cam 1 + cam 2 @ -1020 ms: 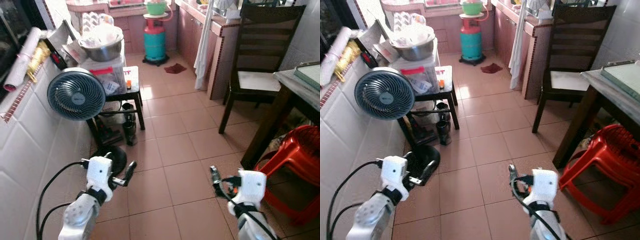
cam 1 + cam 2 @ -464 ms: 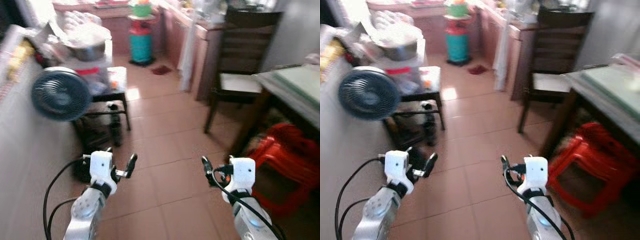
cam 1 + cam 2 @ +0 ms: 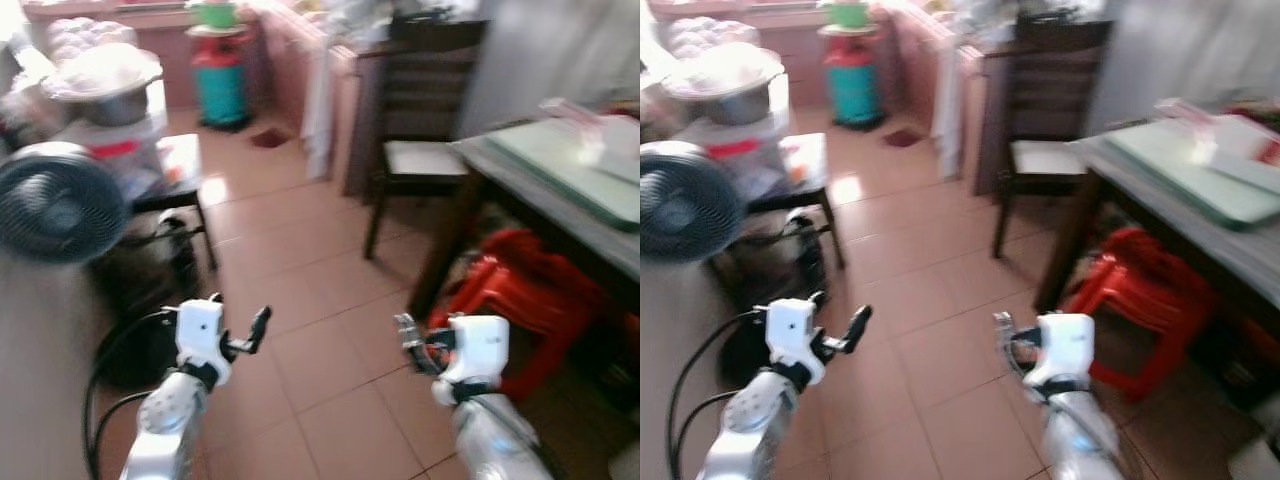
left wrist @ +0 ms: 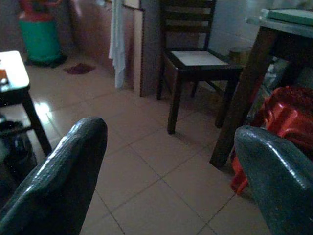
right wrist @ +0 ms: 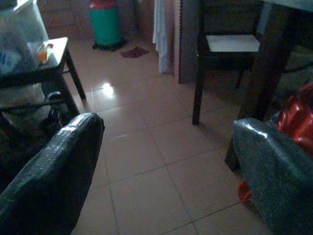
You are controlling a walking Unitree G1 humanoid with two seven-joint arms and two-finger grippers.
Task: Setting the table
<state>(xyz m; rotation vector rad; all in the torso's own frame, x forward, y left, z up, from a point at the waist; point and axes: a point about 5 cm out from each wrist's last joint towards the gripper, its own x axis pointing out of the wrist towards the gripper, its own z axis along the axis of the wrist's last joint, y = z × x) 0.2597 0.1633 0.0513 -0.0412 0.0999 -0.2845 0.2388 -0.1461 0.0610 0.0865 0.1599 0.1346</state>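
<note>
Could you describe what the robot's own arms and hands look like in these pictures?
Both arms are silver tubes ending in white boxy wrist housings. Black cables loop from each housing back along the arm. The left hand and the right hand each have two long black fingers, glossy and rounded at the tips.

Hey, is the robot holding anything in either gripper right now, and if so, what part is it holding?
Nothing is held. The left gripper and the right gripper are both open and empty, raised over the tiled floor.
</note>
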